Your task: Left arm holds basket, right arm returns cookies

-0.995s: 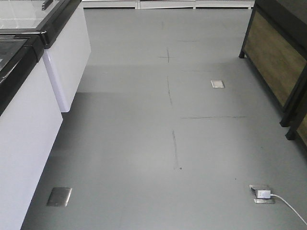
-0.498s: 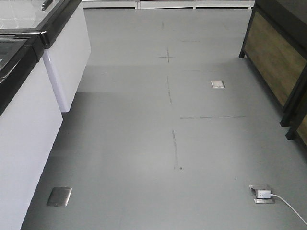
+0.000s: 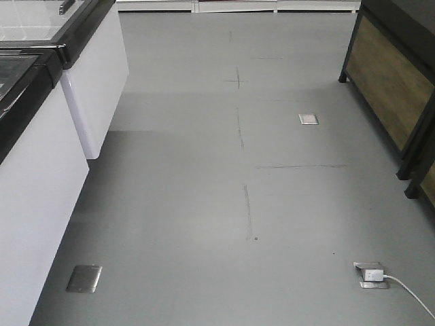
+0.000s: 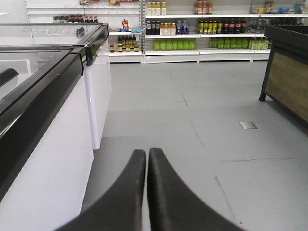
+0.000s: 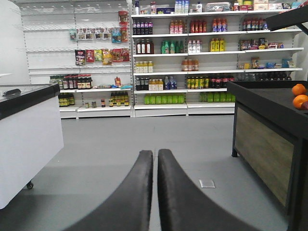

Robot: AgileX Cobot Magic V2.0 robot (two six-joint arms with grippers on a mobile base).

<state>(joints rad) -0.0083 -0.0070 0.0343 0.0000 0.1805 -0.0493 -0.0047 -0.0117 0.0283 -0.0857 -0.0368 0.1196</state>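
Shop aisle with a grey floor (image 3: 204, 204). The left gripper (image 4: 147, 155) is clenched, its two black fingers (image 4: 132, 183) pressed together with nothing between them. Just left of these jaws stands a row of white freezers (image 4: 53, 159) with black rims and glass lids. Well ahead of the jaws are shelves (image 4: 192, 33) of bottles.

The right gripper (image 5: 155, 155) is also clenched on nothing, its fingers (image 5: 180, 192) touching along their length. To the right of these jaws is a dark counter (image 5: 269, 139) with wood panels, with two oranges (image 5: 299, 95) on top. Far ahead, more shelves of bottles and packets.

In the front view, a white plug (image 3: 372, 274) sits in a floor socket, lower right.

The basket and the cookies are out of view in every picture.
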